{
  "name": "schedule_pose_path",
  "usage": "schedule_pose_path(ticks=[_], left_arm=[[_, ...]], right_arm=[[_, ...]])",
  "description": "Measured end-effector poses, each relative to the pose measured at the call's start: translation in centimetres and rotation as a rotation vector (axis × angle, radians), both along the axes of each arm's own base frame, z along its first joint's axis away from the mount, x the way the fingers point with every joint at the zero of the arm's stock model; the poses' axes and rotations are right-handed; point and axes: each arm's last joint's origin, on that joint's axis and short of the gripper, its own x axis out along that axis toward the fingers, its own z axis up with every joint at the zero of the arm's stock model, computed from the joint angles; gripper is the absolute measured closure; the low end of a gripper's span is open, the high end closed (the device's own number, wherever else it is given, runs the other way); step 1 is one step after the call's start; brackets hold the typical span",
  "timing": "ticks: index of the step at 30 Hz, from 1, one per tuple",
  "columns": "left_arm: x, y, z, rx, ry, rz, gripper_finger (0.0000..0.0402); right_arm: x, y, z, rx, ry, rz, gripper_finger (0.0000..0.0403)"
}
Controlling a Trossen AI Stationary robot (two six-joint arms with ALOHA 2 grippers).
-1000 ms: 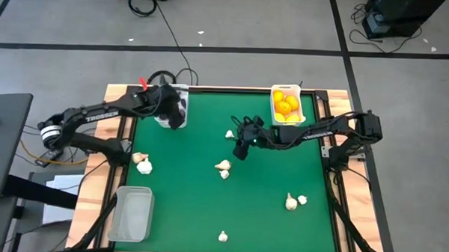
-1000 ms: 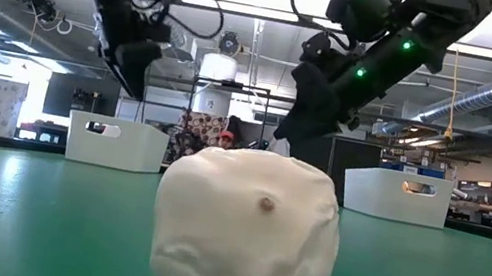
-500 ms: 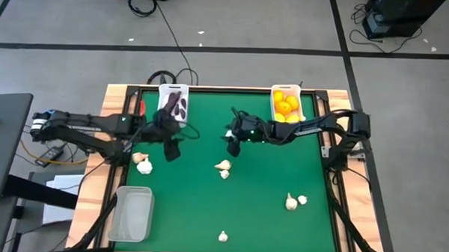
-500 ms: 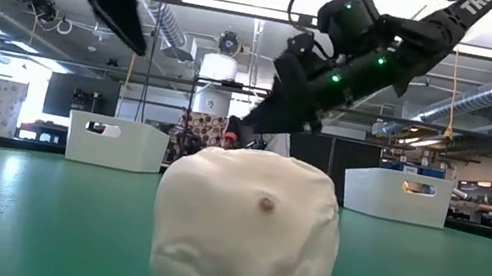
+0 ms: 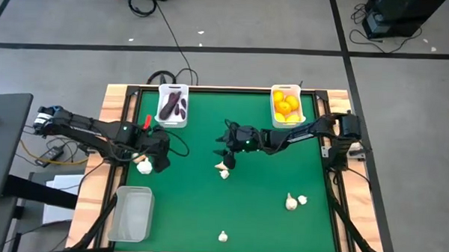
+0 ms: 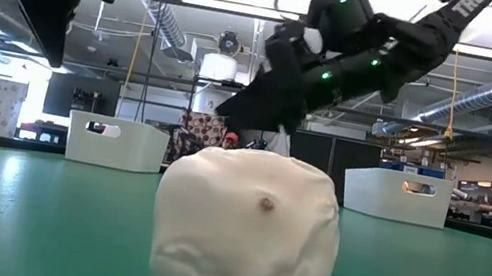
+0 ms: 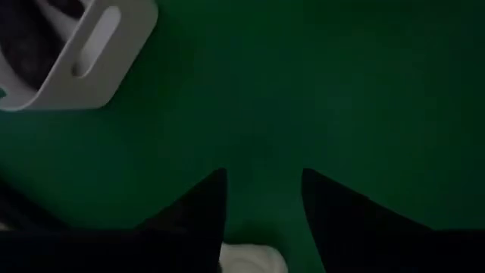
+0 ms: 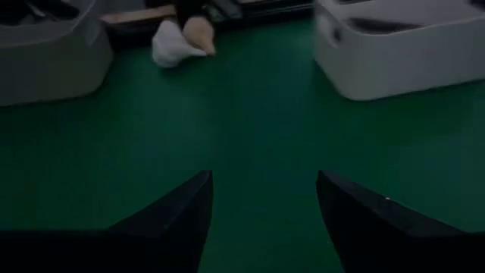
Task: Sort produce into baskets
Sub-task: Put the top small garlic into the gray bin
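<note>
While the left gripper [image 5: 162,163] hangs released beside a whitish garlic bulb [image 5: 144,166], the right gripper [image 5: 225,157] hangs released over another garlic pair [image 5: 223,170]. Nothing held by either.

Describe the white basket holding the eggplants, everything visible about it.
The white basket with the eggplants is a small opaque rectangular bin with rounded corners, seemingly plastic. It stands upright on the green table at its far edge, left of centre. Three dark purple eggplants lie inside, filling much of it. The low view shows a slot handle cut into its end wall. Neither gripper touches it; the left gripper is nearer, down by a garlic bulb.
</note>
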Motion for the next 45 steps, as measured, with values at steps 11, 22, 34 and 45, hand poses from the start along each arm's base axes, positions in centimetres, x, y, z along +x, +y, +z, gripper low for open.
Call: schedule_pose_path(ticks=[11,22,34,45], left_arm=[[2.0,-0.3,0.0,0.119,-0.144,0.012,0.0224],[5.5,-0.7,-1.8,0.200,-0.146,-0.130,0.0224],[8.8,-0.5,-3.6,0.311,-0.176,-0.214,0.0224],[10.2,0.1,-4.0,0.432,-0.244,-0.381,0.0224]], right_arm=[[2.8,-2.1,-0.9,-0.198,0.312,-0.343,0.0156],[0.7,-5.4,0.1,0.033,0.578,-0.329,0.0156],[0.5,-6.6,-1.9,0.097,0.601,-0.274,0.0188],[1.2,-4.8,-1.8,0.117,0.575,-0.181,0.0322]])
